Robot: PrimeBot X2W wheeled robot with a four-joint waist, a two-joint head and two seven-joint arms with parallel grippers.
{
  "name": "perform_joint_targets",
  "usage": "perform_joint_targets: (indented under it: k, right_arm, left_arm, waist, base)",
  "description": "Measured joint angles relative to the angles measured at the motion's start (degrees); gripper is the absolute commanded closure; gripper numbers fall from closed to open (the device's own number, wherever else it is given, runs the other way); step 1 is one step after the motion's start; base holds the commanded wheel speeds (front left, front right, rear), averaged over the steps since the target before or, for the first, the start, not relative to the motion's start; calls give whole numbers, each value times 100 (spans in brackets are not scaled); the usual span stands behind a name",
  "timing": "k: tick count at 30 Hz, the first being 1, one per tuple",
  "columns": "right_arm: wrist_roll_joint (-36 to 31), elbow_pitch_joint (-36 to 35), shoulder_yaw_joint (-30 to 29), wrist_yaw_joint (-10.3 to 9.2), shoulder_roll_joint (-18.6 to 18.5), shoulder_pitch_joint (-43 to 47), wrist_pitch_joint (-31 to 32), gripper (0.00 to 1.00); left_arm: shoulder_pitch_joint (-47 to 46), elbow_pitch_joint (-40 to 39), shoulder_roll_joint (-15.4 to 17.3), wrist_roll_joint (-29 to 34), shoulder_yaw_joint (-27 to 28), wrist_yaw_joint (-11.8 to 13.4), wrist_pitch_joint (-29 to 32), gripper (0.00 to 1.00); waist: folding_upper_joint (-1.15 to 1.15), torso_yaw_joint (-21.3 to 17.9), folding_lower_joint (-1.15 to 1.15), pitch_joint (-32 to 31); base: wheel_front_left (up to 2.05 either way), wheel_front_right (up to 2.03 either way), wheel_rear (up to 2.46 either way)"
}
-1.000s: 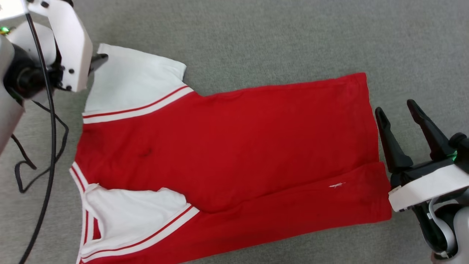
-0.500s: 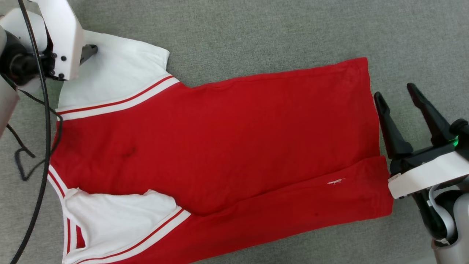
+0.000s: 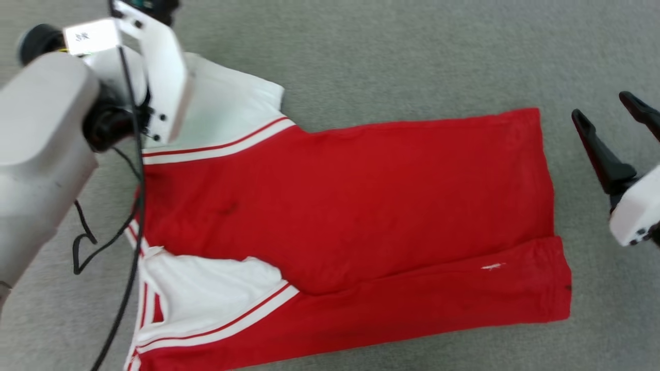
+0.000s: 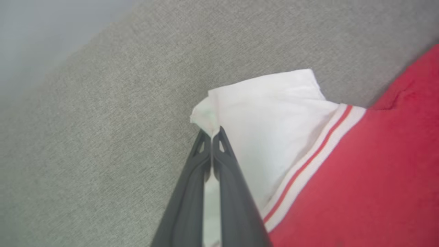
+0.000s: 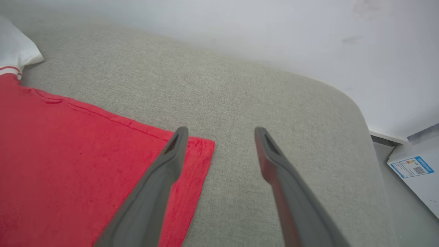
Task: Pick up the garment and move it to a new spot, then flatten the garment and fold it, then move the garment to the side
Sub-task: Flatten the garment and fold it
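The red shirt [image 3: 350, 206] lies spread flat on a grey padded surface [image 3: 412, 56], collar end toward the left arm and hem toward the right arm. Its plain side faces up. Along the shirt's near long edge a strip of red already seems folded over, with the near sleeve [image 3: 206, 288] tucked inward, so the folding looks part done.

The left claw [image 4: 212, 135] is pinched tight on the outer corner of the far white sleeve [image 4: 267, 113], and a small peak of cloth bunches above its tips. Gripping that corner rather than the red body probably lets the arm swing the sleeve over onto the shirt without dragging the rest.

The right claw [image 5: 221, 132] stands wide and empty, just off the shirt's far hem corner [image 5: 202, 144], likely moving in to take the hem while the left claw still holds the sleeve. A black cable [image 3: 131, 247] hangs beside the shirt's collar end and could snag the cloth.
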Motion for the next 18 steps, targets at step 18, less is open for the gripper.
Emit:
perform_joint_targets:
  k: [18]
  right_arm:
    - [1107,1644,1298,0,-955,-1729,3118,0]
  left_arm:
    - [-255,-1150,136,-58,-646,-5,-744,100]
  waist:
    - [0,722,0,5]
  base:
    - [0,0,0]
